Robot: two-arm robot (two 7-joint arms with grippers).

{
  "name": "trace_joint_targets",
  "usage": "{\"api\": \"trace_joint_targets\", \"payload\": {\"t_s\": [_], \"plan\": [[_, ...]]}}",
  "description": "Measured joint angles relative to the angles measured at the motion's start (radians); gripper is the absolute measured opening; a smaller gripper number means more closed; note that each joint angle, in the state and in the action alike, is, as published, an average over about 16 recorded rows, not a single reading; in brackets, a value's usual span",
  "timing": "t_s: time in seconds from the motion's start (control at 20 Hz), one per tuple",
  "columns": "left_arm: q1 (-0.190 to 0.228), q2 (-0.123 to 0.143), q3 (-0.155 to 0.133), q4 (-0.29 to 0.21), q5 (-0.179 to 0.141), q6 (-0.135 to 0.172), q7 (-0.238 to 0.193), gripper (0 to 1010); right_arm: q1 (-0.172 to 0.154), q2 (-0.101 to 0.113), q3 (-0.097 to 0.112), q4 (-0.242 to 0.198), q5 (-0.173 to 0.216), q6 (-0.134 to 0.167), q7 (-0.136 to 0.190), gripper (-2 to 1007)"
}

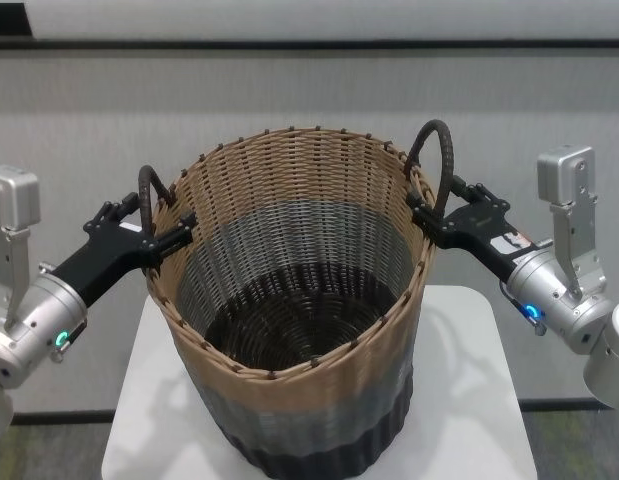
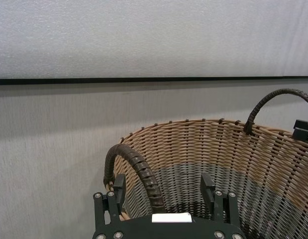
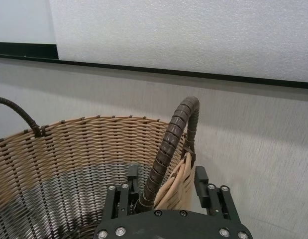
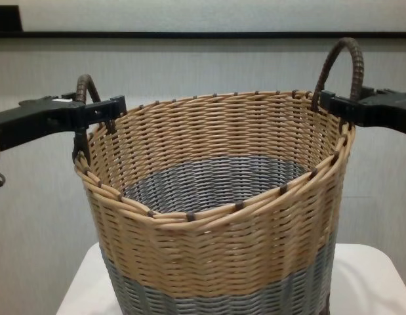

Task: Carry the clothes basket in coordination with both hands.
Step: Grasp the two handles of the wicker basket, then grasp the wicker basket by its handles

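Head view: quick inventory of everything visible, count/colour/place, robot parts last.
clothes basket: 1, tan upper band, grey middle, dark base, standing on the table, centre.
loop handles: 2, dark brown, upright on the rim, left handle, right handle.
table: 1, white, under the basket.
wall: grey with a dark strip near the top, behind.
left gripper: 1, black, fingers straddling the left handle at the rim.
right gripper: 1, black, fingers straddling the right handle at the rim.

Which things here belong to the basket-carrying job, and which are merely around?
Job:
- clothes basket
- left gripper, at the left handle
- right gripper, at the right handle

Merely around:
- white table below the basket
- grey wall
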Motion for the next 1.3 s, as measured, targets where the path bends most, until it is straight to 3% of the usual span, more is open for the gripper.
{"api": "trace_joint_targets", "payload": {"t_s": [0.75, 1.05, 1.3], "plan": [[0.001, 0.001, 0.0, -0.002, -0.001, 0.001, 0.0, 1000, 0.0, 0.001, -0.002, -0.001, -0.001, 0.001, -0.002, 176], [0.001, 0.001, 0.0, -0.002, -0.002, 0.001, 0.0, 994, 0.0, 0.001, -0.002, -0.001, -0.002, 0.001, -0.002, 56], [0.001, 0.001, 0.0, -0.002, -0.002, 0.001, 0.0, 954, 0.0, 0.001, -0.002, -0.001, -0.002, 0.001, -0.002, 14]]}}
